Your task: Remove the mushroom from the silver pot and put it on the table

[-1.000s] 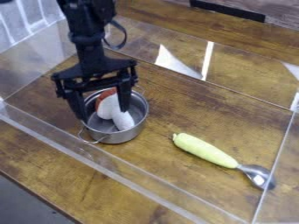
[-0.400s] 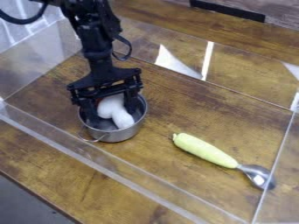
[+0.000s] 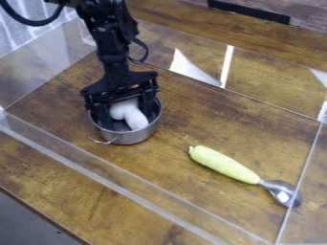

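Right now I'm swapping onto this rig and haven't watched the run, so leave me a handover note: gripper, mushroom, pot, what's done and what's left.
Gripper: open, down at the silver pot, its fingers around the mushroom; no firm grip shows.
Mushroom: inside the pot, white stem visible, cap mostly hidden by the gripper.
Table: brown wood planks; the yellow-green corn-like piece and metal spoon end lie right of the pot in the picture.
Done: gripper positioned at the mushroom.
Left: close on it, lift it out, set it on the table, release.
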Tool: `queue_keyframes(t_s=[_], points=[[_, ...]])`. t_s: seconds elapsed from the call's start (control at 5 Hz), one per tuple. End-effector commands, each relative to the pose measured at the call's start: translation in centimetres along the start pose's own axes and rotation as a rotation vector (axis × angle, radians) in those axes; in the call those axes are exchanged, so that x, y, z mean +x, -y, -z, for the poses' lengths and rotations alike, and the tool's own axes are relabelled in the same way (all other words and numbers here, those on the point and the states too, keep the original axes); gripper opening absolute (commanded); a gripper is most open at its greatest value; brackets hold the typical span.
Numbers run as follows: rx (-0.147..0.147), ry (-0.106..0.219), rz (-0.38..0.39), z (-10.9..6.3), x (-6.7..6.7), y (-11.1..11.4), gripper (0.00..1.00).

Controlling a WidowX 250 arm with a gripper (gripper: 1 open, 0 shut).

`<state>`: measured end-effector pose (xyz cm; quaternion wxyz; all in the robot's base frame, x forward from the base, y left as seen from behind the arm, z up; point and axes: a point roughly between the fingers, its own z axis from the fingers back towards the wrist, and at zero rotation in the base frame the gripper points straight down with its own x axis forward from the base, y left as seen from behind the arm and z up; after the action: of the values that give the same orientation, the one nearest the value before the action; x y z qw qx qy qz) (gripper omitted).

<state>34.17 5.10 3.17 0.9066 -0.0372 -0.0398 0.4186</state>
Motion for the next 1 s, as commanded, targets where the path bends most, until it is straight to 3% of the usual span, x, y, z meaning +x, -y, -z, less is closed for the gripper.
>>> queue_keyframes(t_s=[0.0, 0.4, 0.8], points=[[-0.018, 0.045, -0.027, -1.4, 1.4, 0.3, 1.00], [0.012, 0.037, -0.083, -1.4, 1.1, -0.2, 1.00], [0.034, 0.021, -0.078, -1.4, -0.3, 0.4, 1.00]])
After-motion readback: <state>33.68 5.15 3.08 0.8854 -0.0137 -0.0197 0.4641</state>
